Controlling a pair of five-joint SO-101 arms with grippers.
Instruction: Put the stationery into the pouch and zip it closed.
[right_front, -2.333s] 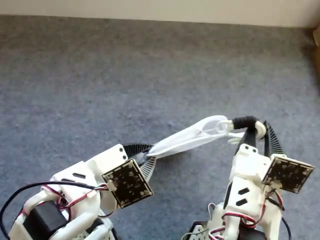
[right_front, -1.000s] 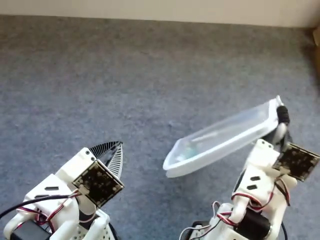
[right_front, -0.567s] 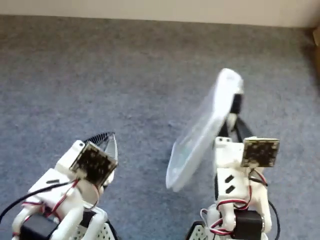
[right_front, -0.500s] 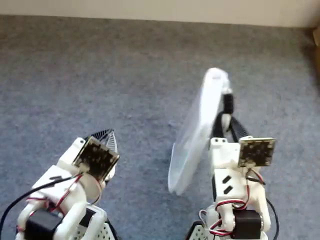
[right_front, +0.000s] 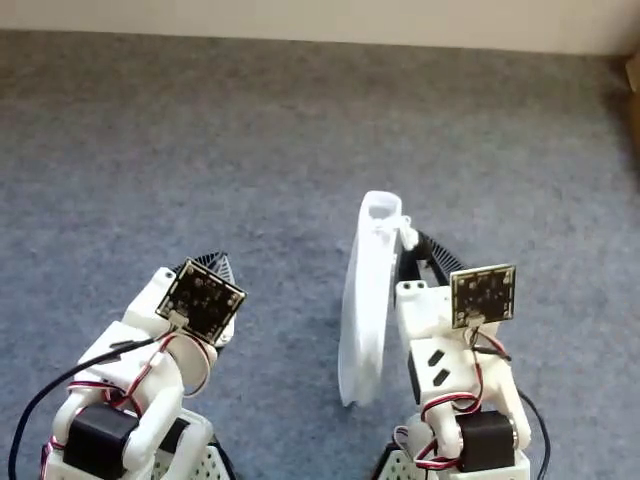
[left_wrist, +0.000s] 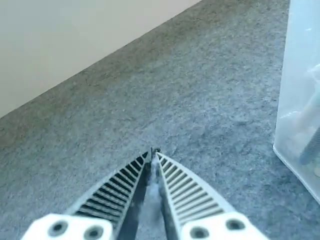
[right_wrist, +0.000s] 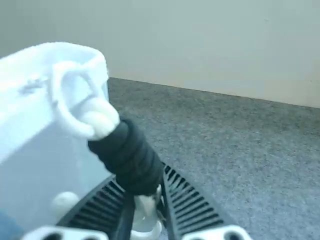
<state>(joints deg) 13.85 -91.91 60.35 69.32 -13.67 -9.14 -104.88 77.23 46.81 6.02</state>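
An open stretch of grey worktop (right_front: 200, 130) runs ahead of both arms to the pale wall (right_front: 300, 15) at the far edge. Between the arms, the translucent pouch (right_front: 365, 300) stands edge-on, gripped by the right end effector (right_front: 410, 248), and blocks sideways passage there. A strip of bare worktop separates it from the closed left end effector (right_front: 218, 262).

The counter (right_front: 200, 130) is covered with a grey, short-piled, carpet-like cloth, and a pale wall (right_front: 300, 18) meets it along the far side. At its near edge the left arm (right_front: 120, 400) and the right arm (right_front: 465, 400) rise side by side. The pouch (right_front: 365, 300) hangs edge-on over the cloth just beside the right arm; whether its lower end touches the counter cannot be told.
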